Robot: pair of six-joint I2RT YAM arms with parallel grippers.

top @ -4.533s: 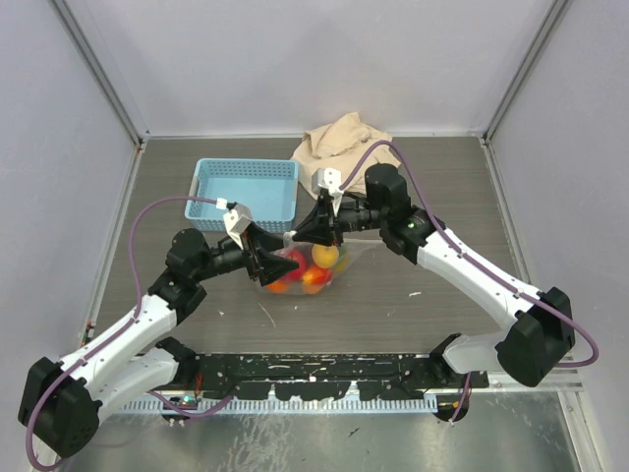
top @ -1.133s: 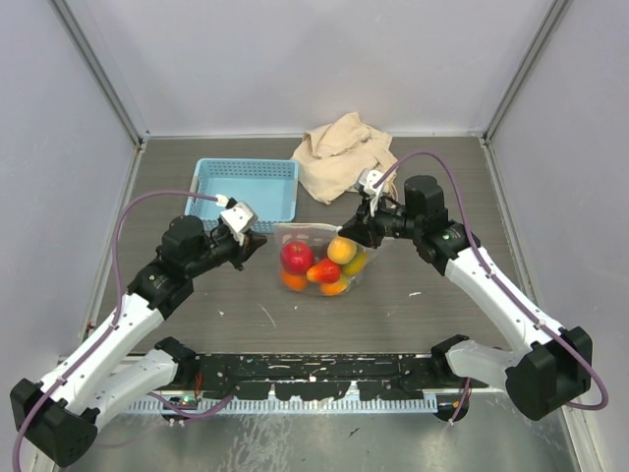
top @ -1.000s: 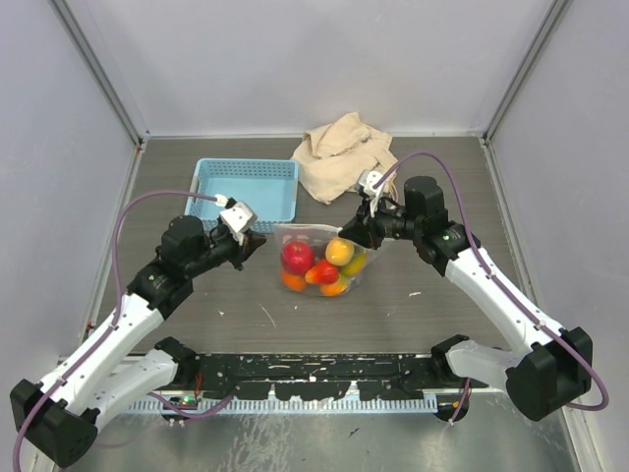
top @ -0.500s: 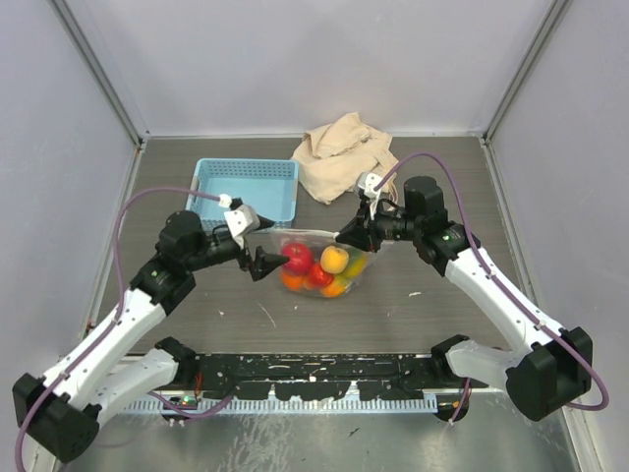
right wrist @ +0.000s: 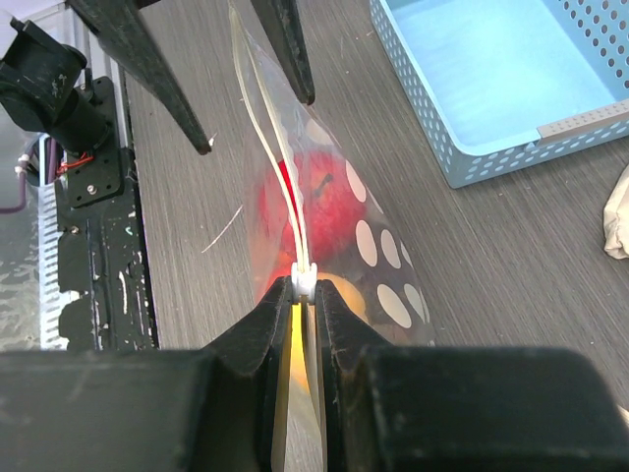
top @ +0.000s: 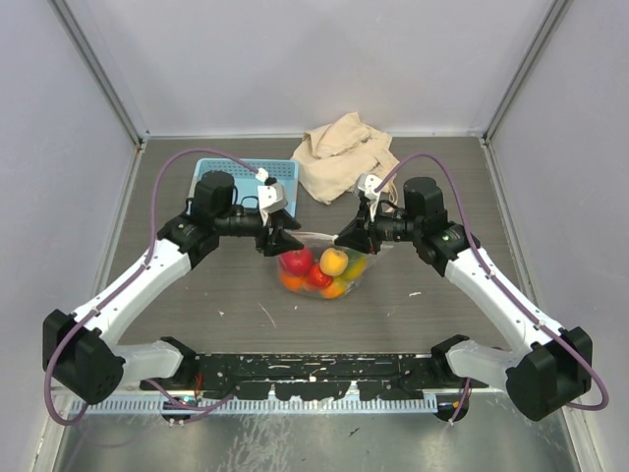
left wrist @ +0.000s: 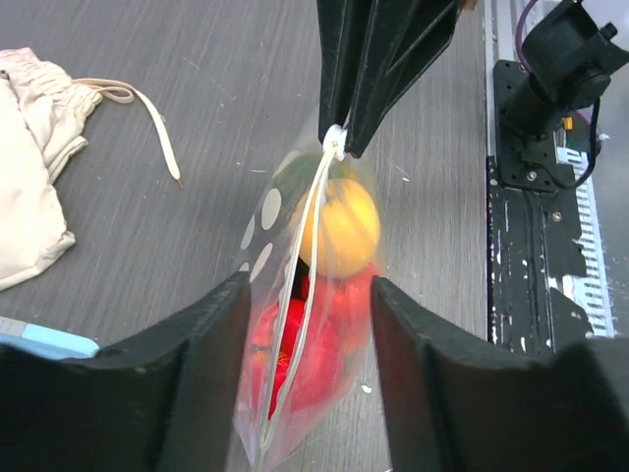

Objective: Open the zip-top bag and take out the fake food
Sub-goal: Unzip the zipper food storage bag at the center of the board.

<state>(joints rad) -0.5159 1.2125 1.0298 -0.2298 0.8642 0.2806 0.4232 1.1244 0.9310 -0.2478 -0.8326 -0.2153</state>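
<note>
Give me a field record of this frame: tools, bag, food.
left tool: open, fingers straddling zip-top bag top edge
right tool: shut on bag's zip strip end
zip-top bag: upright, between both tools
fake food: inside bag, none out
blue basket: behind left tool
cloth bag: behind right tool

pinched tight on the white zip strip (right wrist: 304, 278) of a dotted clear bag (right wrist: 378, 285) by the right pincer (right wrist: 305, 295). inside, a red fruit (right wrist: 314, 221) and a yellow-orange piece (right wrist: 339, 287) lower down. farther up, straddled by the left pincer (right wrist: 257, 123), fingers apart. on the tabletop (right wrist: 511, 246), a blue perforated basket (right wrist: 472, 88); pale cloth (right wrist: 617, 211) at the right edge.
</note>
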